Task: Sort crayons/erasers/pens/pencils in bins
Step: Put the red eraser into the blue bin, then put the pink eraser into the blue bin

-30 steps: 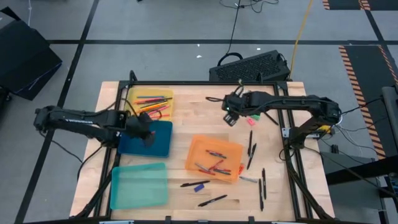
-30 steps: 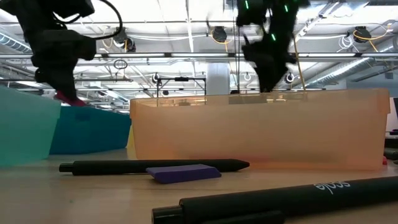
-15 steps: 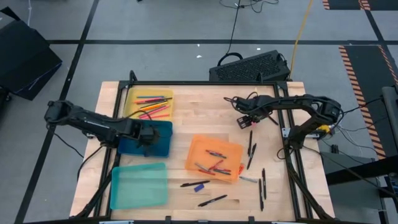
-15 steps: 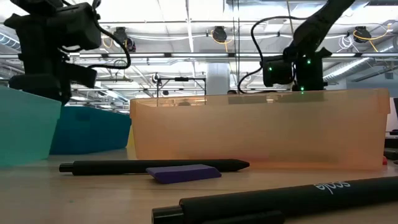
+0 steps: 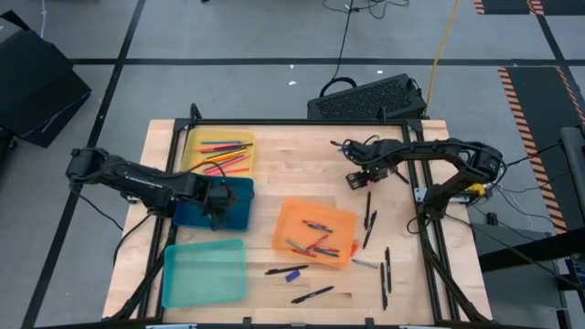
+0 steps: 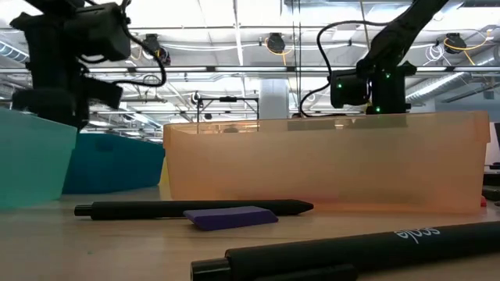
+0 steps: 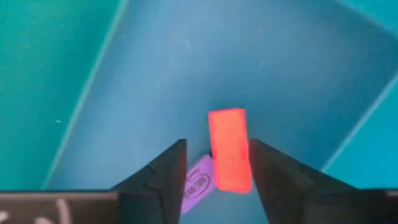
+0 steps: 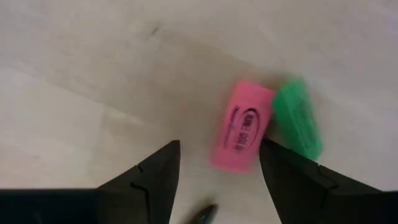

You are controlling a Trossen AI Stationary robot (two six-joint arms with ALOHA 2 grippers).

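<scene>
My left gripper is low inside the dark blue bin, fingers apart, a red eraser lying loose between them beside a purple eraser. I judge this drop finished; next I must lift out. My right gripper hovers with fingers apart over a pink eraser that touches a green eraser on the table. The next move needs a descent onto the pink one only. Only the wrist views show these erasers clearly; the high view shows the other bins.
</scene>
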